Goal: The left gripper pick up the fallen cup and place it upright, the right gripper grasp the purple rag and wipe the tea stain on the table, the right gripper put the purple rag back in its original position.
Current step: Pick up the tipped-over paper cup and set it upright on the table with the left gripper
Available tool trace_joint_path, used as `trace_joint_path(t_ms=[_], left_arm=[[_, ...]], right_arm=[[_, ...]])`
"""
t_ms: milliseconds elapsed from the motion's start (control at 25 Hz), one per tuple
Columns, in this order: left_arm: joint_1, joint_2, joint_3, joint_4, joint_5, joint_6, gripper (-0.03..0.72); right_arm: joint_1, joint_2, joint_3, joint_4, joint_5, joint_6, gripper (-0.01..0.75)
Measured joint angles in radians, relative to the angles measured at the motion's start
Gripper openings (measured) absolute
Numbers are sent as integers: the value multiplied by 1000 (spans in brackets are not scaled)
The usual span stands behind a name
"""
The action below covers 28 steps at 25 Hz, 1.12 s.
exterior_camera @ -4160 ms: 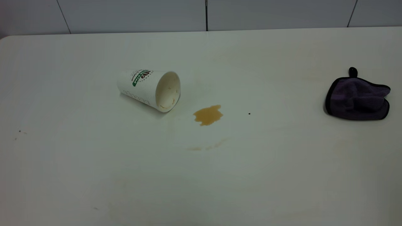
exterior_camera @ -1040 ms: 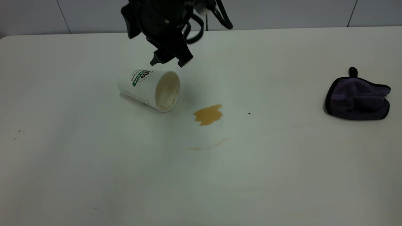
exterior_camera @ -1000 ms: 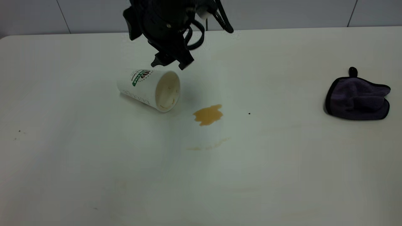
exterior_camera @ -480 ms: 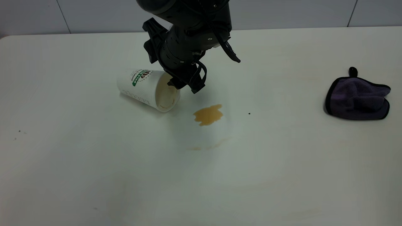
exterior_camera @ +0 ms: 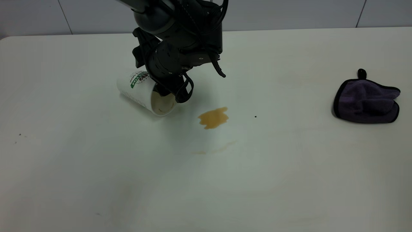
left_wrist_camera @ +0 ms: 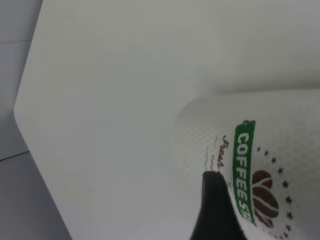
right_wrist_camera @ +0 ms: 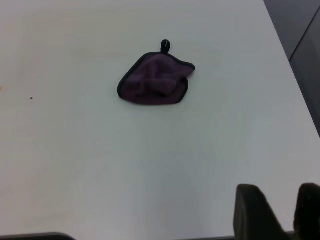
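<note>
While the cup [exterior_camera: 141, 93] lies on its side on the table [exterior_camera: 96, 167], the left gripper [exterior_camera: 172, 91] is down at its mouth, one dark finger [left_wrist_camera: 215, 212] against the printed wall. It is still wide open, only just starting to close on the rim. Just off the gripper's far side from the cup sits the tea stain [exterior_camera: 213, 118]. Well beyond that rests the purple rag [exterior_camera: 367, 101], untouched. The right gripper [right_wrist_camera: 282, 210] hangs apart from it, fingers slightly parted.
</note>
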Motion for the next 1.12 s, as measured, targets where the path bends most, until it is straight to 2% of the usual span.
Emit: trace_joint_path(t_ms=[80,240,280,320,440,640,840,960,1120], left_arm=[[13,0,0,33,5,-1,448],[30,0,0,79,18,6,115],[32,0,0,89,29,15,44],[33,-1,0,100,46,29,6],[38,-29,0,43,77,115,-18],[59,-192,0,-177,41,310,-20],[201,-365,-1,-556,-17,535,-20],[303,-388,-1,-827,-16,709,-20],[412,-376,0,-1082,-17,839,-20]], right_arm=[[0,0,0,0,0,0,237],[0,0,0,0,0,0,237],[0,0,0,0,0,0,237],[0,0,0,0,0,0,237],[0,0,0,0,0,0,237],[0,0,0,0,0,0,237],[0,0,0,0,0,0,237],[0,0,0,0,0,0,237],[0,0,0,0,0,0,237]])
